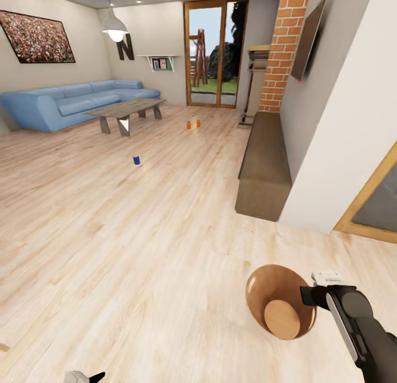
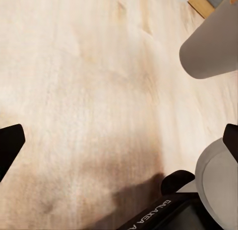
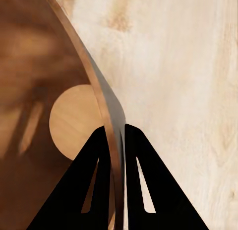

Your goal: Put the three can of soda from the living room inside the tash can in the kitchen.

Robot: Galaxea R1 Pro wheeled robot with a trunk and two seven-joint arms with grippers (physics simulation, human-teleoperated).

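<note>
The round tapered brown bin with glossy amber-wood walls [image 1: 259, 294] is hanging near and right, mouth open, its paler flat bottom showing. Two small orange cylindrical soda cans [image 1: 188, 124] [image 1: 198, 122] are standing upright side by side on the far wood floor.

Your right arm [image 1: 358, 322] reaches in low from right; right gripper [image 3: 118, 135] clamped, fingers pinching bin rim [image 3: 101, 91] between them; your left gripper [image 2: 119, 140] points downward, fingers spread wide, nothing between.
</note>
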